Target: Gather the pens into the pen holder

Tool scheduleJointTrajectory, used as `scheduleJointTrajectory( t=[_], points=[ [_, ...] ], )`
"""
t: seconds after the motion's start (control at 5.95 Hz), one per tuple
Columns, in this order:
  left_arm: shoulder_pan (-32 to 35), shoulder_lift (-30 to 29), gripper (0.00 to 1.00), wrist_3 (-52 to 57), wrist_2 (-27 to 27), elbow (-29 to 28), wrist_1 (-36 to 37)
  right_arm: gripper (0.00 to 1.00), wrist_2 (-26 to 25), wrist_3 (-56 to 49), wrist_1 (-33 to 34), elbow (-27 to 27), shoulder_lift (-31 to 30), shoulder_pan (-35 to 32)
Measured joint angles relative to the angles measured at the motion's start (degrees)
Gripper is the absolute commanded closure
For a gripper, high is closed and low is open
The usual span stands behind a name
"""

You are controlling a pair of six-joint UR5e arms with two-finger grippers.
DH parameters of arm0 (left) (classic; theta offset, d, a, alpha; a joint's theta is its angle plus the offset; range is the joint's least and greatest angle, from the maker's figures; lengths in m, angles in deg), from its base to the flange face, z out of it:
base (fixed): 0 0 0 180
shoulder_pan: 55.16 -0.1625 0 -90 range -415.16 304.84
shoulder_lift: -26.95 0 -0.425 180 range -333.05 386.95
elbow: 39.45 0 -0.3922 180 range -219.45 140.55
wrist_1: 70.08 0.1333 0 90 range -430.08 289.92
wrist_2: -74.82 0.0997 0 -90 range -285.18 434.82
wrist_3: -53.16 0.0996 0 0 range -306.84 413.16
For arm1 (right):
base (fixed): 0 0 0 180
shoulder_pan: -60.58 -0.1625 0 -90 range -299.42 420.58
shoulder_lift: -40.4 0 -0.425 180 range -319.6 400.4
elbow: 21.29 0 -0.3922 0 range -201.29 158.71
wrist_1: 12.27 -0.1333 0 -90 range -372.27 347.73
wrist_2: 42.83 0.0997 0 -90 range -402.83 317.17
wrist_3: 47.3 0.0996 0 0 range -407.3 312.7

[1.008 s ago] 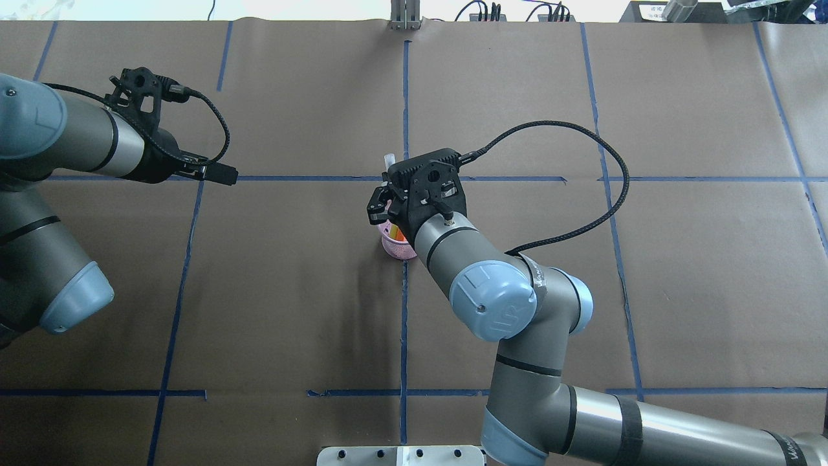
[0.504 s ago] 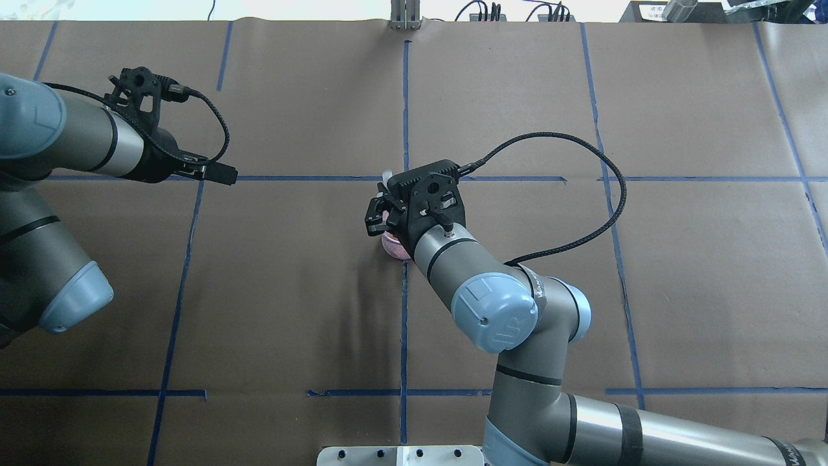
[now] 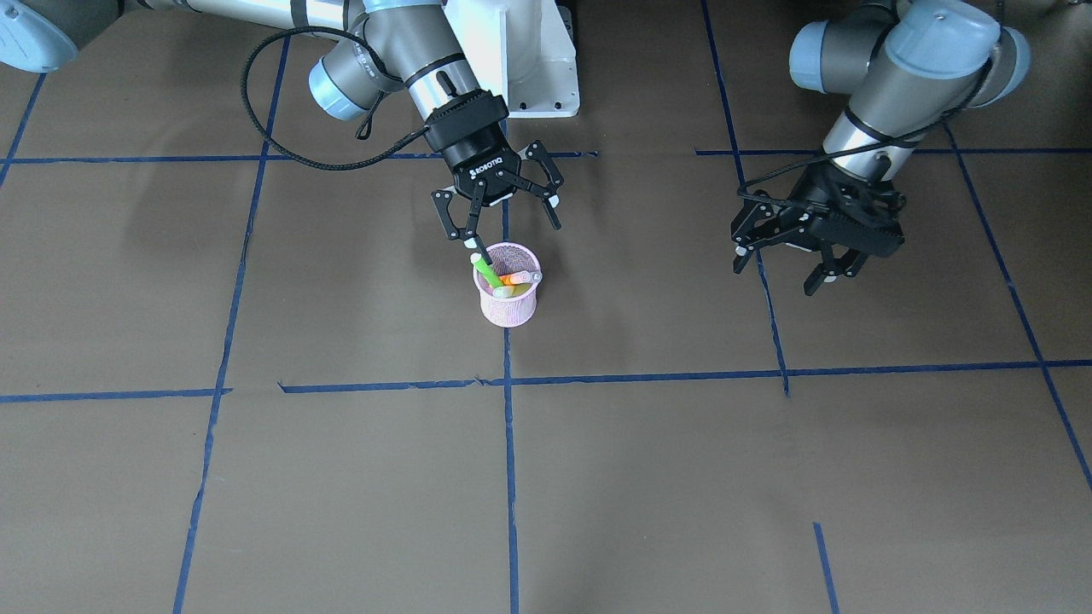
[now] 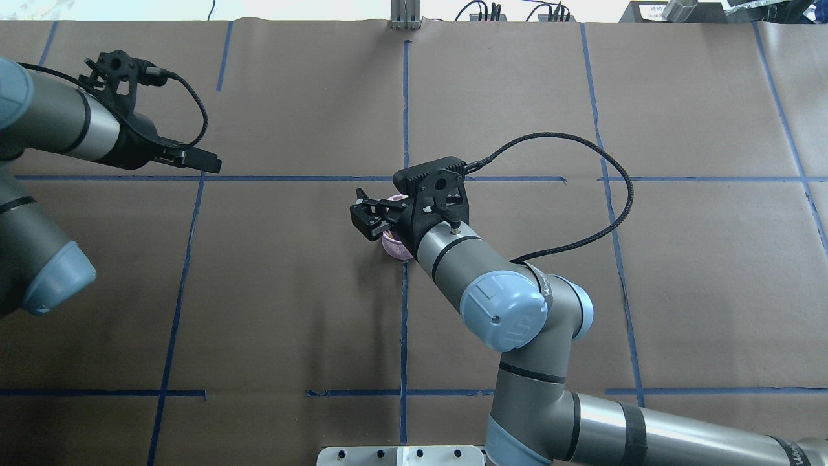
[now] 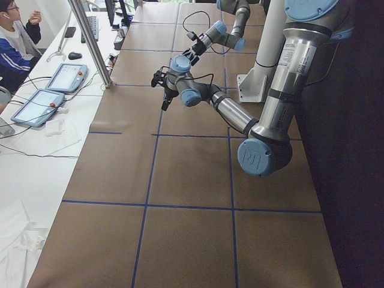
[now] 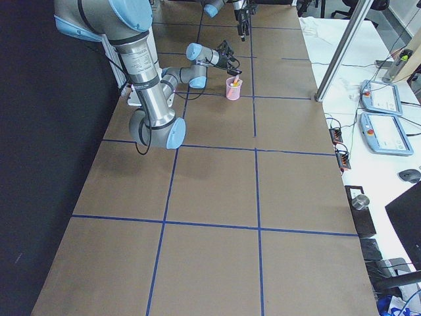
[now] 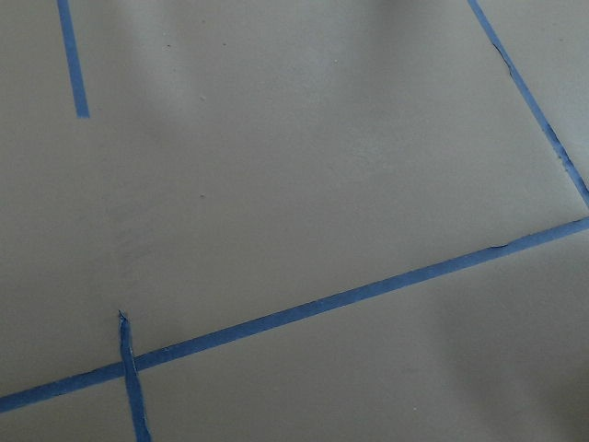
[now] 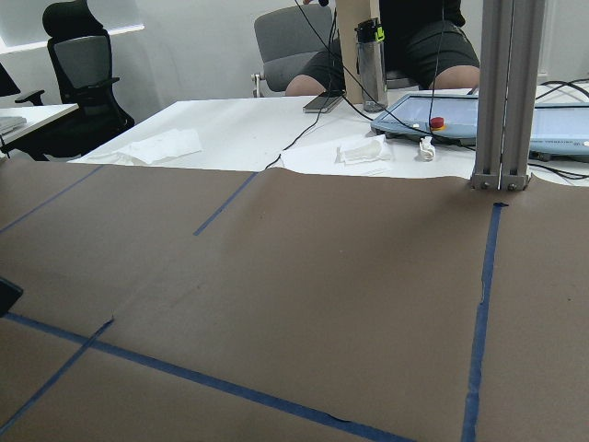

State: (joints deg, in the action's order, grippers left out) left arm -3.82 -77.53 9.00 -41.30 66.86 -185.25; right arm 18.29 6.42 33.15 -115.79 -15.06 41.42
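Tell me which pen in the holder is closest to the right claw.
The green pen, at the pen holder's rim just below one fingertip of the open right claw. The orange pen and third pen lie further across.

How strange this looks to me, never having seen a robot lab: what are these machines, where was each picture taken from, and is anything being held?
These are two robot arms at a paper-covered table marked with blue tape. One picture faces the robot, one looks from above behind it, two from the table's ends, and two from cameras on the wrists. A pink mesh pen holder stands there with three pens inside. The right pincer hangs open above it; the left pincer is open too. Neither holds anything.
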Motion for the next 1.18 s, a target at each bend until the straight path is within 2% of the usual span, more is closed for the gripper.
scheduleJointTrajectory(
  t=[0.17,0.34,0.5,0.67,0.84,1.01,1.18],
  points=[
    [2.42,1.11,0.0,3.6,-1.5,-0.13,0.8,0.0,2.75,0.8,1.61,-0.17,-0.56,-2.28],
    [5.52,1.6,0.0,7.38,-4.06,-0.21,3.57,0.0,9.75,1.66,3.72,-0.59,-2.04,-6.69],
    [8.96,1.77,0.0,10.96,-7.29,-0.26,6.98,0.0,20.47,2.14,7.65,-1.87,-4.31,-13.08],
    [11.61,2.02,0.0,14.15,-9.16,-0.29,9.81,0.0,33.94,1.82,15.89,-3.67,-6.17,-21.54],
    [13.78,2.81,0.0,17.28,-10.06,-0.38,12.15,0.0,44.36,0.03,25.11,-5.05,-7.5,-28.74],
    [16.93,3.76,0.0,21.36,-11.84,-1.23,14.87,0.0,49.21,-3.31,31.04,-5.73,-10.08,-33.51],
    [21.37,4.19,0.0,27.37,-14.55,-3.69,19.04,0.0,51.19,-9.96,33.42,-5.59,-14.26,-37.98]
  ],
)
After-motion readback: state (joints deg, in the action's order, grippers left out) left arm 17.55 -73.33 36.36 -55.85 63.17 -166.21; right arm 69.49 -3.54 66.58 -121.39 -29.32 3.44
